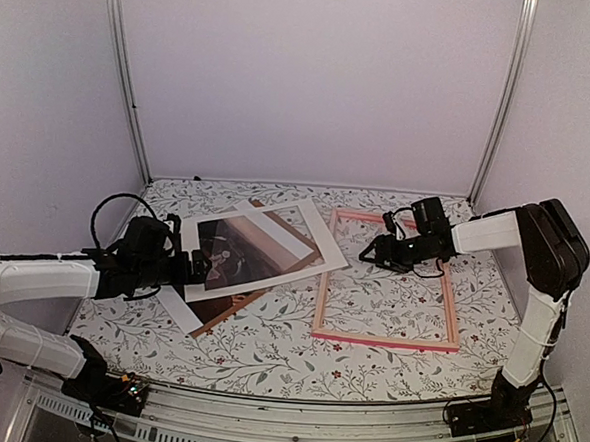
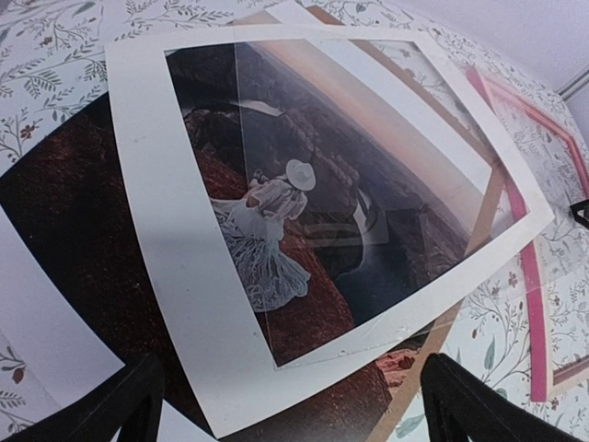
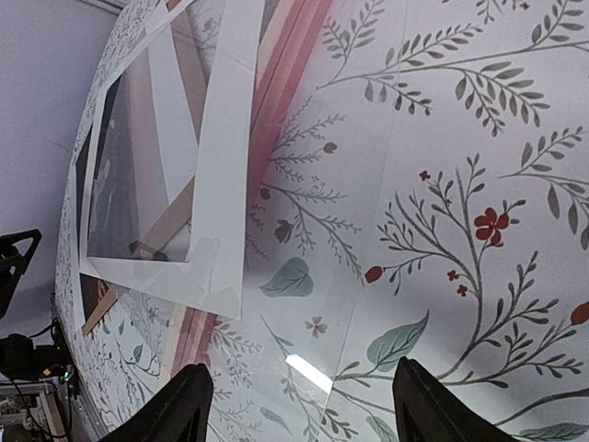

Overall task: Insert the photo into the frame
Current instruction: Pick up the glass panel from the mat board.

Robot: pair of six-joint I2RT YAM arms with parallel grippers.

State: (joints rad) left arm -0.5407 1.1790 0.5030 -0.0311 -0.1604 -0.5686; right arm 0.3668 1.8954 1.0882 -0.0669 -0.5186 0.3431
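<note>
Covering photo [image 2: 64, 221] edges, white mat [image 2: 175, 249] overlaps frame [image 1: 385, 340] rail, left claw [image 2: 293, 378], right claw [image 3: 302, 391] both spread

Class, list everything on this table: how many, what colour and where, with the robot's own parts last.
photo: one, dark maroon with a pale figure, left of table, under the mat
mat: one, white, on the photo, tilted
clear sheet: one, see-through, over the mat
backing board: one, brown, under the pile
frame: one, pink, right of the pile, left rail under the mat's corner
tablecloth: one, white with leaves and flowers, under everything
left hand: one, black, open, at the pile's left edge
right hand: one, black, open, over the frame's far left part
</note>
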